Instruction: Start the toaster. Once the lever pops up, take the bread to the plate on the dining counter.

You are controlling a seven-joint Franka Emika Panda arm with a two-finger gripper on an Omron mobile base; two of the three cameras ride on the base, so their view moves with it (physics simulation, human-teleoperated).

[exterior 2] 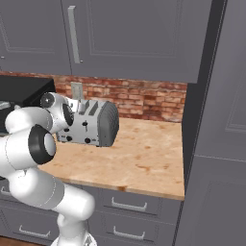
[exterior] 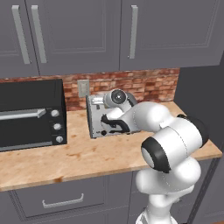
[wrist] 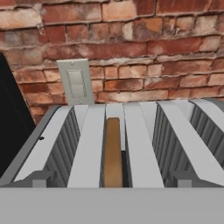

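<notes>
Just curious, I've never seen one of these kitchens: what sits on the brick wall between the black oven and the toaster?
A grey wall switch plate, seen in the left base view above the gap between the toaster oven and toaster.

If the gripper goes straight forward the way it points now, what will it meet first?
Probably the toaster: the hand view looks along its top, with the bread in a slot straight ahead. Further along the line stands the brick wall. The gripper's height over the slots is unclear.
</notes>
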